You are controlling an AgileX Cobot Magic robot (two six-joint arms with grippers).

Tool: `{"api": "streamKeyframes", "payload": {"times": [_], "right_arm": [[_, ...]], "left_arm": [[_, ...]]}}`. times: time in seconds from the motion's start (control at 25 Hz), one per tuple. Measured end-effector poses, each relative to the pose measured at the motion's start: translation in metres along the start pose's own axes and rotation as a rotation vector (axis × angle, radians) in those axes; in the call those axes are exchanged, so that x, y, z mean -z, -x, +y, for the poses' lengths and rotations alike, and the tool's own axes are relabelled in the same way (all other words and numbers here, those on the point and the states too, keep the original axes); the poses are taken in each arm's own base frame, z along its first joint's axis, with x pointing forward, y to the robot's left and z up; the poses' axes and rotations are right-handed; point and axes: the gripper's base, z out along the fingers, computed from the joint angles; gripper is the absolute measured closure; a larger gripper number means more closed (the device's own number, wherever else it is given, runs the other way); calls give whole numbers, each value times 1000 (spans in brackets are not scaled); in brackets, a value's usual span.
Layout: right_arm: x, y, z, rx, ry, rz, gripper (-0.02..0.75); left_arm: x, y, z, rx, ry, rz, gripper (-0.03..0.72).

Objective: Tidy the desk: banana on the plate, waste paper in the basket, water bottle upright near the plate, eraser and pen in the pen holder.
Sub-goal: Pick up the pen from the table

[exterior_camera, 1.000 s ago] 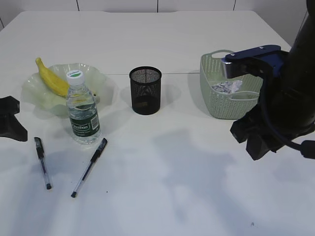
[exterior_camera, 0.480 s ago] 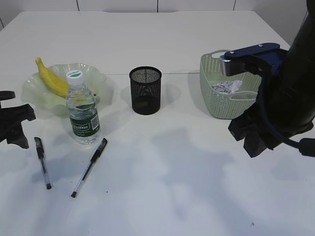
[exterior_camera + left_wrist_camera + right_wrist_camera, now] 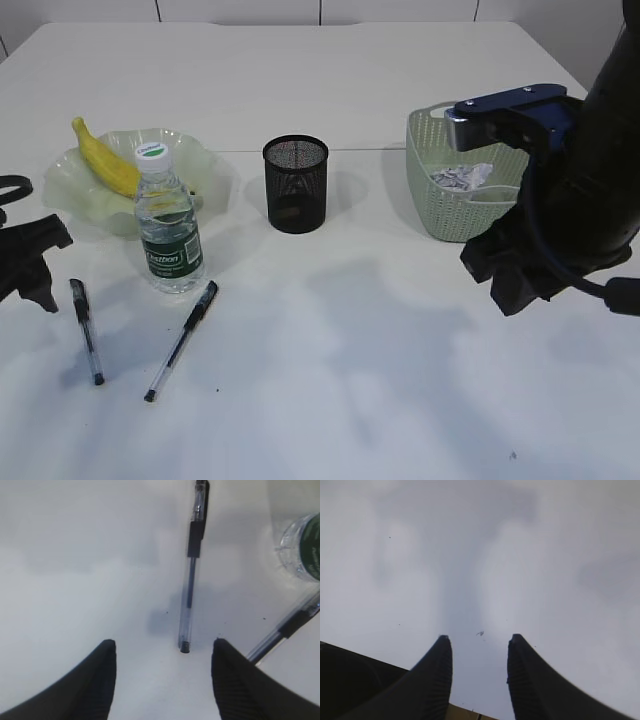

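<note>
A banana (image 3: 98,158) lies on the pale green plate (image 3: 205,165). The water bottle (image 3: 168,228) stands upright in front of the plate and shows in the left wrist view (image 3: 305,547). Crumpled waste paper (image 3: 462,177) sits in the green basket (image 3: 440,215). Two pens lie on the table: the left pen (image 3: 85,330) (image 3: 192,565) and the right pen (image 3: 182,340) (image 3: 287,627). The black mesh pen holder (image 3: 296,185) has a dim shape inside it; I cannot tell if that is the eraser. My left gripper (image 3: 40,262) (image 3: 162,647) is open just short of the left pen's tip. My right gripper (image 3: 505,285) (image 3: 479,640) is open and empty over bare table.
The white table (image 3: 380,380) runs wide in front of the holder and basket. The right arm's dark body (image 3: 590,180) stands in front of the basket's right side. The two pens lie close together beside the bottle.
My left gripper has come in from the left edge towards the left pen. My right arm has shifted slightly left. The objects have not moved.
</note>
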Motion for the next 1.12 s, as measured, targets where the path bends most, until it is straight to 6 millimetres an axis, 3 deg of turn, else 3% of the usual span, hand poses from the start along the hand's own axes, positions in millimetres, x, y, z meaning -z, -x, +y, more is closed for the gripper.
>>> {"api": "streamKeyframes", "payload": {"times": [0.4, 0.76, 1.12], "right_arm": [[0, 0, 0, 0, 0, 0, 455], [0, 0, 0, 0, 0, 0, 454], [0, 0, 0, 0, 0, -2, 455]], "left_arm": [[-41, -10, -6, 35, 69, 105, 266], [-56, 0, -27, 1, 60, 134, 267], [-70, -5, -28, 31, 91, 184, 267]]}}
